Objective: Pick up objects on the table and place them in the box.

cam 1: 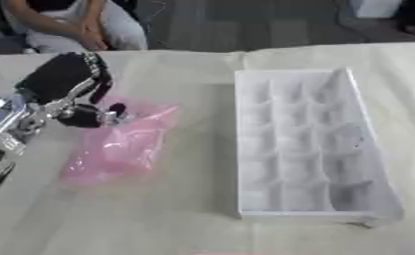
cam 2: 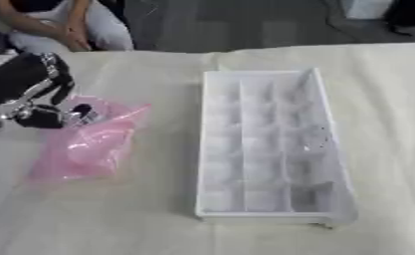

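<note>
A pink translucent plastic bag (cam 1: 123, 142) lies crumpled on the cream tablecloth at the left. My left hand (cam 1: 71, 84) comes in from the left edge and hangs over the bag's upper left end. Its black fingers and thumb (cam 1: 106, 113) curl down onto the bag's top, but whether they pinch the plastic does not show. A white box (cam 1: 306, 144) divided into several small compartments lies to the right of the bag. Its compartments look empty. My right hand shows in neither view.
The cream cloth (cam 1: 158, 219) covers the whole table, with wrinkles near the box's front right corner. A seated person is beyond the table's far left edge, hands in lap, touching nothing on the table.
</note>
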{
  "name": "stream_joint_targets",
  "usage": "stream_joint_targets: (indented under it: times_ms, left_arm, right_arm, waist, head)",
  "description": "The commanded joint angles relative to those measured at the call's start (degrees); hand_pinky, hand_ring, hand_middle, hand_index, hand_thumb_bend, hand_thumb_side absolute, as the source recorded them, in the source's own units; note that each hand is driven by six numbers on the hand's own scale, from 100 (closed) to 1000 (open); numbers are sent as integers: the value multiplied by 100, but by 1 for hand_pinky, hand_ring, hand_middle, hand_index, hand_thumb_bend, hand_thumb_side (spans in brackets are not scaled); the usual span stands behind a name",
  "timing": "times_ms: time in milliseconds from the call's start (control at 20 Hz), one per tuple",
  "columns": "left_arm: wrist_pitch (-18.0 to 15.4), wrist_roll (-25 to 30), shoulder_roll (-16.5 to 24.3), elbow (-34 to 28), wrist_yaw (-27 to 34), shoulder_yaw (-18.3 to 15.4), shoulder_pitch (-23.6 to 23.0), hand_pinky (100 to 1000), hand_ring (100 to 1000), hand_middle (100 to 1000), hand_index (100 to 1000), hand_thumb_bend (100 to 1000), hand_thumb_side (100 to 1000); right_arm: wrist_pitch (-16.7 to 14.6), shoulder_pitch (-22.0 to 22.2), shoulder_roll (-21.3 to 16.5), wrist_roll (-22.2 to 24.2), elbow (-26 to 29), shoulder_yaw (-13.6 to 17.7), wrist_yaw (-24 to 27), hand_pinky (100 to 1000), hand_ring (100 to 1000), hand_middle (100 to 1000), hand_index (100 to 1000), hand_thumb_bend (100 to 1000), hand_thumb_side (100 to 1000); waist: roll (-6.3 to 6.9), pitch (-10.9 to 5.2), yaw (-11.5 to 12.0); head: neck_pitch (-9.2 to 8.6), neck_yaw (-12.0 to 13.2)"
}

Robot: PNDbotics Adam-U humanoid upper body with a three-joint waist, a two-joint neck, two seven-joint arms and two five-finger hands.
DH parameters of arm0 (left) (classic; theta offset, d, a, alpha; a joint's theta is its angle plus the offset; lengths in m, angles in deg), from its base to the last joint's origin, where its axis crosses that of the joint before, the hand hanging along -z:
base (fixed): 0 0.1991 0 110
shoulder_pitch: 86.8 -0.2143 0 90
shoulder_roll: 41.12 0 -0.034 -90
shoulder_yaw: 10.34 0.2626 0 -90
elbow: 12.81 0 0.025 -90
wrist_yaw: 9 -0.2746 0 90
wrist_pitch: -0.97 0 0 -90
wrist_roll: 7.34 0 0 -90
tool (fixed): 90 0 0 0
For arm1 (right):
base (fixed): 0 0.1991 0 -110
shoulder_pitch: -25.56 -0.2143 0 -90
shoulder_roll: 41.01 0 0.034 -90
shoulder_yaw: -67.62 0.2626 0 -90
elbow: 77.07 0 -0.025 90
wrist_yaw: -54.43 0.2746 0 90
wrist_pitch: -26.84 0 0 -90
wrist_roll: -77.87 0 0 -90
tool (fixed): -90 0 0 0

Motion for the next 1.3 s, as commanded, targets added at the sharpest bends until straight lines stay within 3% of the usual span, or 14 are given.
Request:
stream_joint_targets:
  times_ms: [50,100,150,200,250,300,350,400,450,500,550,750,1000,1300]
  left_arm:
    - [42,-119,231,-43,24,-154,37,100,100,100,203,321,100]
    - [46,-166,229,-29,49,-157,35,100,100,100,218,320,100]
    - [14,-183,224,-15,84,-140,32,100,328,379,508,266,186]
    - [-64,-147,222,4,122,-116,35,120,410,464,620,309,372]
    - [-187,-57,229,26,161,-72,38,307,546,619,780,435,594]
    - [-331,68,236,61,206,-44,54,335,568,642,799,457,615]
    - [-485,225,255,102,231,-12,69,561,755,815,922,662,744]
    - [-645,409,266,151,244,1,95,561,755,815,922,662,744]
    - [-807,606,285,201,254,24,114,760,892,923,993,879,764]
    - [-974,831,301,259,268,38,142,760,892,923,993,879,764]
    - [-1138,1083,320,324,289,56,168,864,952,963,1000,982,725]
    - [-1687,2287,423,619,426,111,298,999,1000,1000,1000,1000,621]
    - [-1967,3679,638,1007,519,235,467,1000,1000,1000,1000,1000,609]
    - [-2017,4217,786,1339,562,350,723,1000,1000,1000,1000,1000,607]
  right_arm:
    - [15,-25,-101,10,77,19,17,100,107,102,465,372,1000]
    - [16,-24,-100,9,77,21,18,100,107,102,465,372,1000]
    - [16,-25,-99,10,77,22,18,100,107,102,465,373,1000]
    - [17,-27,-97,10,77,22,19,100,107,102,465,372,1000]
    - [16,-32,-93,10,77,21,20,100,107,102,465,371,1000]
    - [17,-34,-88,11,77,19,22,100,107,102,465,372,1000]
    - [16,-38,-87,14,77,16,23,100,107,102,465,374,1000]
    - [15,-39,-86,16,77,15,24,100,107,102,465,374,1000]
    - [13,-43,-86,17,77,14,25,100,106,101,465,372,1000]
    - [11,-46,-86,16,77,14,26,100,106,101,465,372,1000]
    - [10,-48,-84,15,77,14,26,100,106,101,465,373,1000]
    - [10,-47,-79,12,77,16,26,100,106,101,465,373,1000]
    - [14,-40,-82,13,77,15,22,100,106,101,465,375,1000]
    - [16,-35,-90,23,77,9,19,100,107,101,465,381,1000]
  waist:
    - [4,-94,7]
    - [4,-92,6]
    - [1,-88,5]
    - [-1,-86,5]
    - [-3,-84,1]
    - [-6,-83,2]
    - [-10,-82,-2]
    - [-14,-82,-2]
    - [-19,-80,-8]
    - [-24,-79,-10]
    - [-28,-77,-17]
    - [-35,-78,-32]
    - [-27,-84,-55]
    - [-7,-80,-74]
  head:
    - [-70,-56]
    - [-65,-59]
    - [-59,-58]
    - [-55,-55]
    - [-56,-42]
    - [-57,-36]
    - [-58,-28]
    - [-58,-26]
    - [-56,-20]
    - [-53,-19]
    - [-54,-16]
    - [-57,-3]
    - [-61,7]
    - [-63,16]
